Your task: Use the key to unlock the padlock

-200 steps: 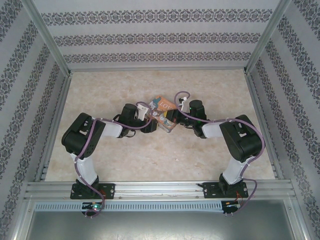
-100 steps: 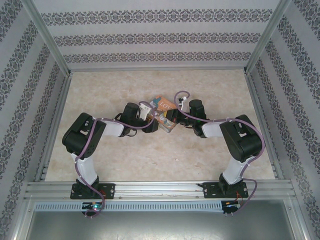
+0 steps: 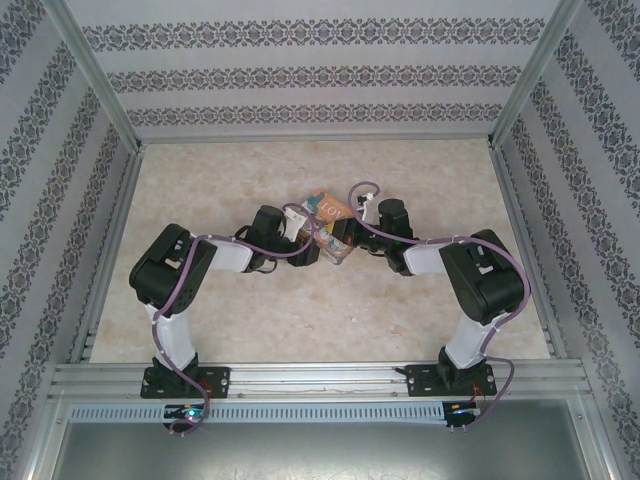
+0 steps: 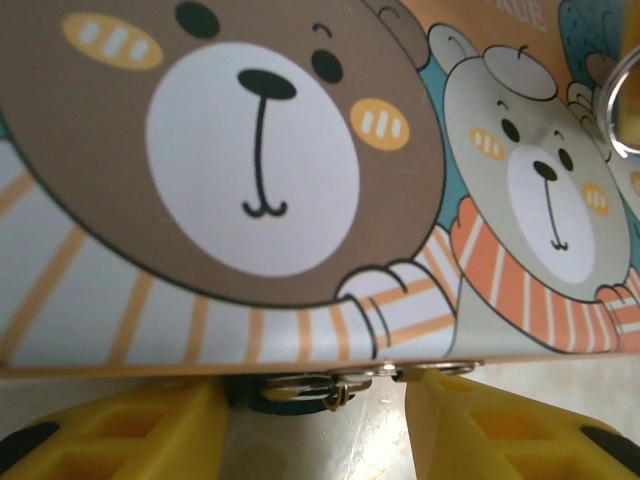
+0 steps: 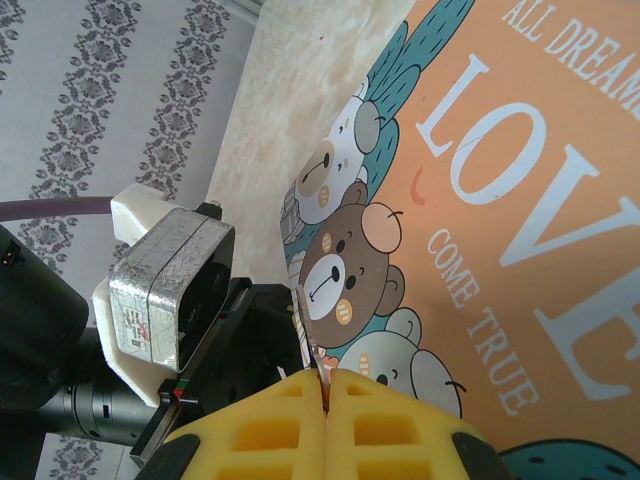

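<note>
The padlock [image 4: 285, 398] hangs at the front edge of the bear-printed "LOVE" tin [image 4: 250, 180]. Its dark blue body is mostly in shadow, and its silvery shackle [image 4: 335, 384] is hooked through the tin's hasp. My left gripper [image 4: 315, 405] is open, with one yellow finger [image 4: 120, 430] on each side of the padlock; the left one is closer to it. My right gripper [image 5: 327, 378] is shut on the key [image 5: 311, 335], whose thin silvery blade points up toward the tin's edge [image 5: 300, 250]. In the top view both grippers meet at the tin [image 3: 325, 222].
The tin lies mid-table on the marbled top [image 3: 420, 170]. The left arm's wrist block [image 5: 165, 290] is close to the left of the key. A silvery ring [image 4: 618, 110] lies over the tin's lid at the right. Patterned walls [image 3: 320, 75] enclose the table.
The left arm has shifted slightly to the right, its gripper pushing closer to the tin. The right arm and the tin have barely moved.
</note>
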Robot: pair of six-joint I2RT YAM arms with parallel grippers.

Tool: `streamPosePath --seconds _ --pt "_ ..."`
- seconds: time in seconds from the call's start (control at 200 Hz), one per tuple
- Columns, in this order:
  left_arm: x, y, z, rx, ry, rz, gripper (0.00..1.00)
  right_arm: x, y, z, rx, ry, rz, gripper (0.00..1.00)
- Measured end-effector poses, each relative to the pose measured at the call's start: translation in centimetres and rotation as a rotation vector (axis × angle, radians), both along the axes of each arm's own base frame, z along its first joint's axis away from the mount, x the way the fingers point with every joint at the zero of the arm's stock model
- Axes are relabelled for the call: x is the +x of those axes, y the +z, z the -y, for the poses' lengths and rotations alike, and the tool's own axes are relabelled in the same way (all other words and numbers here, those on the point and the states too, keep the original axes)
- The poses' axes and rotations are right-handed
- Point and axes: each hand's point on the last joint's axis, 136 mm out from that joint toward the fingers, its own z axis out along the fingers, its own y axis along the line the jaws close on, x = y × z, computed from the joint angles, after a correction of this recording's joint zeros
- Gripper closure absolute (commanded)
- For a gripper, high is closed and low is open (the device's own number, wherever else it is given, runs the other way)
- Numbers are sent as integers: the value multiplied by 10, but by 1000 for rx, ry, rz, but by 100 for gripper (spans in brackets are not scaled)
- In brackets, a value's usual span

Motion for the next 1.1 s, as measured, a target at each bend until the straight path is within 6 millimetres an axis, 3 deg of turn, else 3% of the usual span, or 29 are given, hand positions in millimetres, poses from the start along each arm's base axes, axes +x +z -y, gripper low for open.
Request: streamPosePath --seconds 0.59,0.814,1.104 --pt "7 -5 0 47 48 20 60 1 0 0 -9 -6 12 100" --pt "8 -5 4 48 56 23 71 2 1 0 -12 -13 14 100" --pt "9 -3 4 36 68 14 75 -5 9 -3 -14 0 8 100"
